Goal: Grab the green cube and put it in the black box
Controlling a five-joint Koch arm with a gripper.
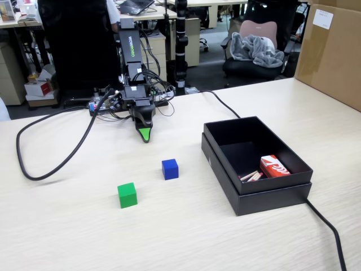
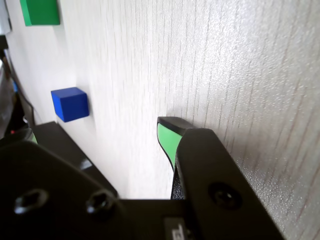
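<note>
- Resting low near the arm's base, the gripper (image 1: 145, 135) points its green tip down at the table (image 1: 67, 237); both fingers show in the wrist view, the jaws are parted, and nothing is held.
- In the wrist view the gripper (image 2: 167, 131) shows a glossy green inner face under a matte black moulded shell with recessed screws.
- Just ahead of the tip lies bare tabletop: pale wood-grain laminate with fine lines.
- Nearest to the tip is the blue cube (image 1: 170, 169), sharp-edged and matte, standing between the gripper and the black box (image 1: 271, 197).
- Farther out sits the green cube (image 1: 127, 195), plain and matte like the blue one, flat on the table, apart from the blue cube and well apart from the box.
- The box is shallow, rectangular, matte black, seated on a slightly wider base; inside lie a red-and-white packet (image 1: 274, 166) and some thin sticks.
- A black cable (image 1: 45, 164) loops across the table to the left in the fixed view.
- Judged from this, the task stands at its start: the reach has not begun.
- The next move calls for swinging past the blue cube, opening over the green one and closing squarely on two opposite faces.
</note>
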